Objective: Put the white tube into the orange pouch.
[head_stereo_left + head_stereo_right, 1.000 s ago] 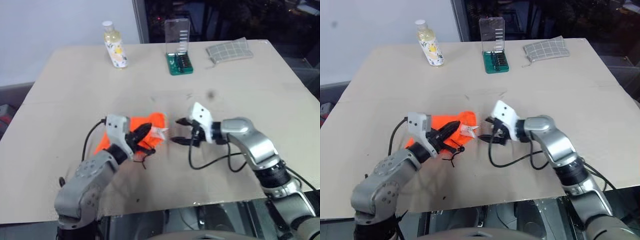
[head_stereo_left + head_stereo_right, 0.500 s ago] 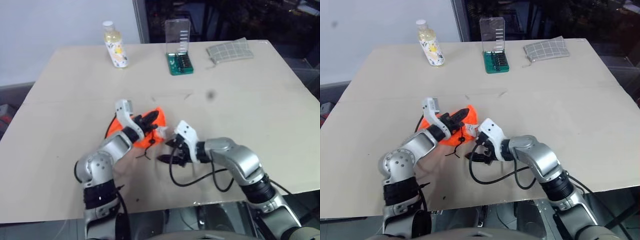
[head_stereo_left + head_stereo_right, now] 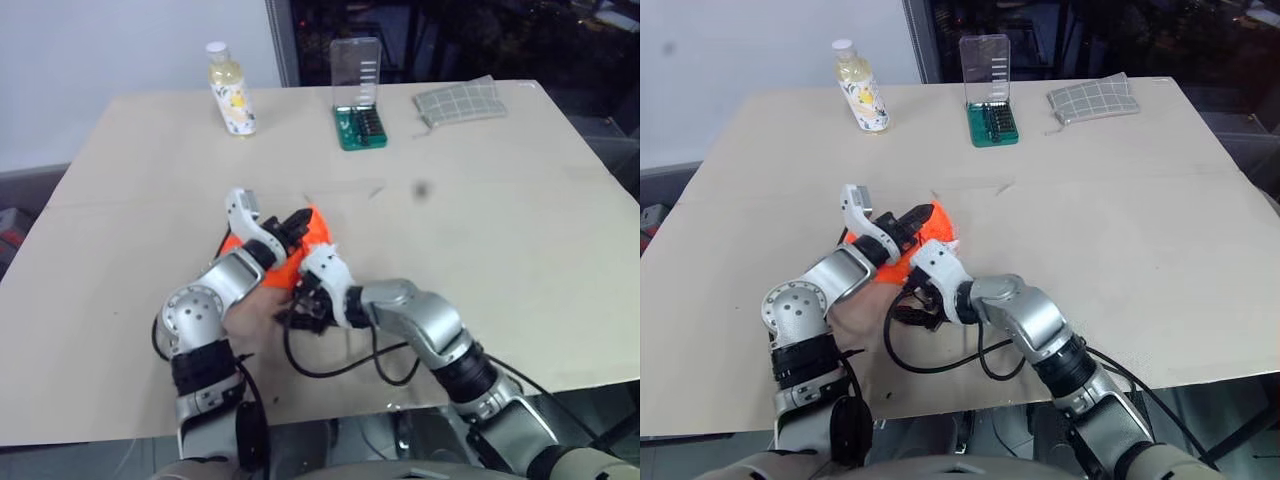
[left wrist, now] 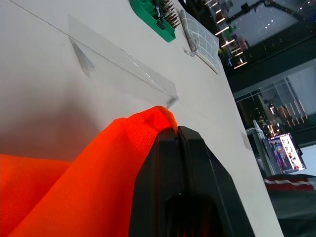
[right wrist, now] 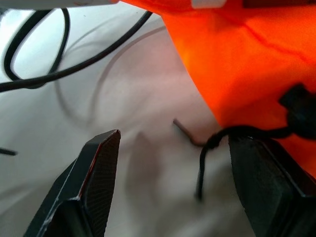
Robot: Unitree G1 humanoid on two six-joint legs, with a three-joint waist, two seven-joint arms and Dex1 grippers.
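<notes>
Left gripper (image 4: 183, 148) clamped on orange pouch (image 3: 300, 245) edge, rolled since a second ago | right gripper (image 5: 173, 187) apart, now swung left beside pouch cord | white tube hidden, location unclear.

Left gripper (image 4: 178, 136): fingers pressed together, pinching orange fabric, arm bent inward. Right gripper (image 5: 173, 182): fingers spread wide apart, nothing between them, forearm angled toward the left arm.

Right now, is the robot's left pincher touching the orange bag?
Touching. In the left wrist view the left gripper is shut on the top edge of the orange pouch, fabric pinched between its black fingers.
</notes>
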